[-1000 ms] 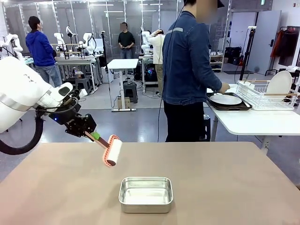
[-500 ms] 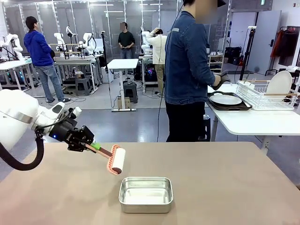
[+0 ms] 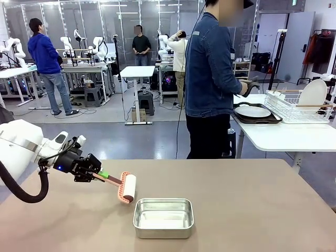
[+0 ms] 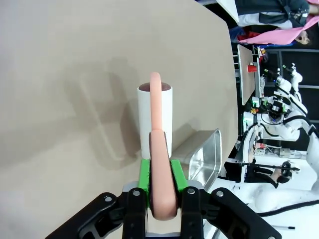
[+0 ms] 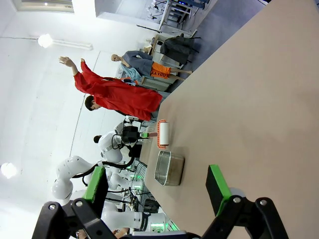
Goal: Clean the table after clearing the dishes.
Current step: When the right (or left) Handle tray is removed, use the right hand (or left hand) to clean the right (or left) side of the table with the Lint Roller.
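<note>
A steel pan (image 3: 163,217) sits near the middle of the tan table (image 3: 252,199), the one fixed obstacle on its top. Just beside the pan's left corner hangs a lint roller (image 3: 127,188), clamped in the left gripper (image 3: 96,175). To the pan's right and beyond it, the tabletop lies open.

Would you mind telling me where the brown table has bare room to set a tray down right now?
The table is bare right of the steel pan, out to its right and far edges. The near-left corner is bare too. It is crowded just left of the pan, where the left gripper holds the lint roller low.
</note>
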### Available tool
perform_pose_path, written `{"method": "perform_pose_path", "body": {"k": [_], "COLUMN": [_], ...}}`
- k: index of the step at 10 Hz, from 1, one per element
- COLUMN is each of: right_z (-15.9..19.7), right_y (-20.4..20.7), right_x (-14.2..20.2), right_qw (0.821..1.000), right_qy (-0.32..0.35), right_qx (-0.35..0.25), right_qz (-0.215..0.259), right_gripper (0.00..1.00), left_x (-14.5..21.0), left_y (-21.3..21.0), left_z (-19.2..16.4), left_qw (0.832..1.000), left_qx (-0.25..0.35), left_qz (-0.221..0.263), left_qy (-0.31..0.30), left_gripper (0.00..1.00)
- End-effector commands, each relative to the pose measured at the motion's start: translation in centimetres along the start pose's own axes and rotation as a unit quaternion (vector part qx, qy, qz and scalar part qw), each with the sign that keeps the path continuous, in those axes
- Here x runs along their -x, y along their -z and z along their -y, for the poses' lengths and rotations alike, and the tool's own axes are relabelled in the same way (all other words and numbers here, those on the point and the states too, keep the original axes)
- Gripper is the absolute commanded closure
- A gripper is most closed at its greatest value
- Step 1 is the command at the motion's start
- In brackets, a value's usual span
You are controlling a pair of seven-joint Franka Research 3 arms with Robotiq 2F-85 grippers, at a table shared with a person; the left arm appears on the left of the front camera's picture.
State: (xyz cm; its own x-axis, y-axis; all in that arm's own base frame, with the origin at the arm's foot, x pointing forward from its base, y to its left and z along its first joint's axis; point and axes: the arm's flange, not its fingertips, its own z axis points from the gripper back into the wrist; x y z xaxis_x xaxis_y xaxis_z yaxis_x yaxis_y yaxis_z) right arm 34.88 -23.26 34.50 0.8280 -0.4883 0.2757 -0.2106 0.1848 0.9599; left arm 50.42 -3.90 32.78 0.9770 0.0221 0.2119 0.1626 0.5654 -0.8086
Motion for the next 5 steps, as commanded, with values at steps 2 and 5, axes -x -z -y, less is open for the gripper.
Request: {"method": "perform_pose_path", "body": {"k": [2, 5], "right_z": [-0.4, -0.4], "right_y": [0.0, 0.0], "right_x": [0.0, 0.0], "right_qw": [1.0, 1.0], "right_qy": [0.005, 0.005], "right_qx": [0.002, 0.002], "right_qz": [-0.002, -0.002], "right_gripper": [0.0, 0.0], "left_x": [-2.4, -3.7], "left_y": [-0.7, -1.9], "left_z": [-1.4, -4.9], "left_qw": [0.998, 0.994], "left_qx": [-0.004, -0.025], "left_qz": [-0.033, -0.045], "left_qy": [-0.045, -0.097], "left_gripper": [0.78, 0.78]}}
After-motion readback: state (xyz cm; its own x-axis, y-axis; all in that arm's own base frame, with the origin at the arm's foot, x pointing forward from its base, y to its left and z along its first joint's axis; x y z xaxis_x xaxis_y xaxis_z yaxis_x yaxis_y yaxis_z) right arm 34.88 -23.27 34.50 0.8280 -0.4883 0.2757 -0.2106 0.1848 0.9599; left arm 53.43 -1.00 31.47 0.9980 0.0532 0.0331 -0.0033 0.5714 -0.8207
